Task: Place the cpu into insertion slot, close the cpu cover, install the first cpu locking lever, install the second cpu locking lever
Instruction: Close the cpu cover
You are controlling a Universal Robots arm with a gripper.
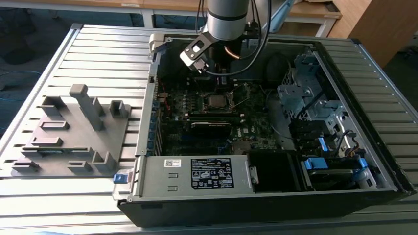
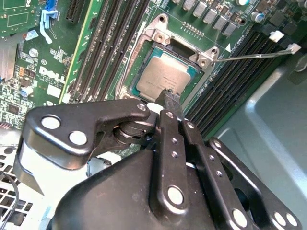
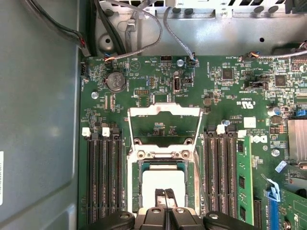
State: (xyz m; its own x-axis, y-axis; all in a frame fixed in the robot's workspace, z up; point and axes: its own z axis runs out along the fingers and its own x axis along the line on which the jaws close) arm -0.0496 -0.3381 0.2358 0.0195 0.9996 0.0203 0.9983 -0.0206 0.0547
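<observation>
One chip (image 3: 163, 178) lies flat in the socket (image 3: 136, 189) right under the gripper (image 3: 165, 193), whose jaws are pinched together on nothing, seemingly to press it level, while the cover (image 3: 163, 111) stands flipped open just beyond them, leaving the socket reachable.

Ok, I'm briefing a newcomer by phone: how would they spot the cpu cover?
Inside the open computer case, find the green motherboard. The cpu sits between its black memory slots; the cpu cover is the shiny silver frame lying open beside it, whose square window shows bare board, unlike the solid grey chip.
</observation>
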